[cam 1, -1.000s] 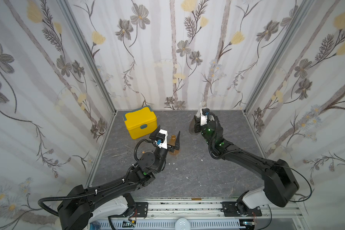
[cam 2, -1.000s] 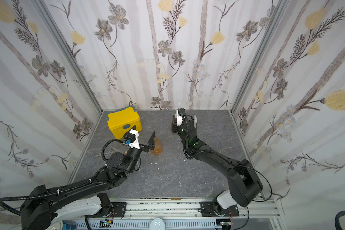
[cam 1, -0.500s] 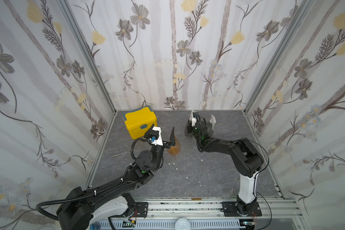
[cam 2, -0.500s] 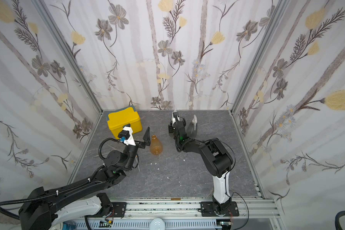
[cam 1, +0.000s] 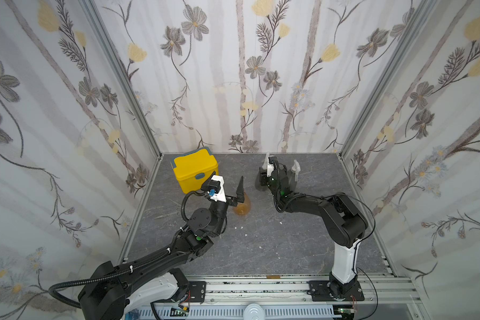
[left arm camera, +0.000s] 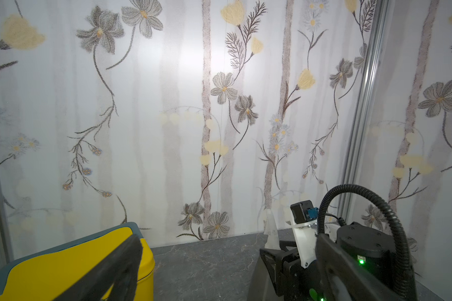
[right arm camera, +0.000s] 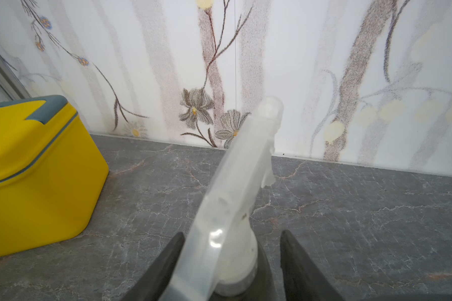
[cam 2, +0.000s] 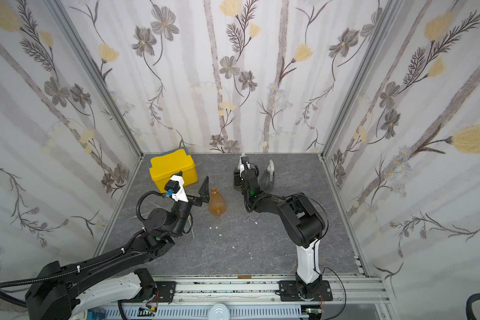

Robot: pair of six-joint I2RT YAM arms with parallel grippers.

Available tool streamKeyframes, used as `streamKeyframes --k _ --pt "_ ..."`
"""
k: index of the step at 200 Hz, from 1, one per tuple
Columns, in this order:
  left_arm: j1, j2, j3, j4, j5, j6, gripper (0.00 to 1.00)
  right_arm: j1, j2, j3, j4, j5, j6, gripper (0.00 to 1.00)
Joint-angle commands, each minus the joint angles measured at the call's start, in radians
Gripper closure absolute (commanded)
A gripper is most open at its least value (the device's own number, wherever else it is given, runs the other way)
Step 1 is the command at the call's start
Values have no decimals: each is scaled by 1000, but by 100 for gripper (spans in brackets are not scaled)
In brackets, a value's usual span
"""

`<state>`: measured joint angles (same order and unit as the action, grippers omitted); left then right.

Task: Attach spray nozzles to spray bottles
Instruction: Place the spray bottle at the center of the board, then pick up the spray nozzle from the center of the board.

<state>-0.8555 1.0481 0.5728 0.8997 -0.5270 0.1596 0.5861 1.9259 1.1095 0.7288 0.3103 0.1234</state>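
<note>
An amber spray bottle [cam 1: 242, 206] [cam 2: 217, 204] stands upright mid-table, its neck bare. My left gripper [cam 1: 227, 182] [cam 2: 192, 183] [left arm camera: 225, 271] hovers just left of it, open and holding nothing. Toward the back, a smoky grey spray bottle [cam 1: 258, 185] [cam 2: 235, 186] carries a clear spray nozzle [cam 1: 266, 161] [cam 2: 243, 158] [right arm camera: 235, 187]. My right gripper [cam 1: 264, 174] [cam 2: 238, 177] [right arm camera: 232, 234] straddles that nozzle's collar, open, with a gap at one finger. To its right, a second grey bottle [cam 1: 291, 177] [cam 2: 265, 181] with a clear nozzle [cam 1: 296, 166] [cam 2: 271, 166] stands free.
A yellow lidded box [cam 1: 196, 169] [cam 2: 173, 169] [left arm camera: 63, 263] [right arm camera: 34, 166] sits at the back left. Small scissors [cam 1: 170, 212] lie on the table left of my left arm. White crumbs [cam 1: 240, 227] dot the table's middle. Walls close in on three sides.
My right arm came down with the nozzle-topped grey bottle, and its jaws have now spread off the collar. My left gripper drew back a little from the amber bottle.
</note>
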Motion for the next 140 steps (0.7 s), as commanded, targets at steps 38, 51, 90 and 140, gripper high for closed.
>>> streamKeyframes --k 38,51,90,140 --pt "6 -14 18 -8 -1 1 0 30 -235 -114 -48 -35 15 38" --pt "11 -21 22 -6 -9 6 0 57 -320 -142 -98 6 13 39" --pt "35 -64 33 -2 -70 22 0 192 -632 -207 -392 135 91 49" --pt "137 -116 45 -13 -155 -26 0 532 -764 -220 -714 189 229 66"
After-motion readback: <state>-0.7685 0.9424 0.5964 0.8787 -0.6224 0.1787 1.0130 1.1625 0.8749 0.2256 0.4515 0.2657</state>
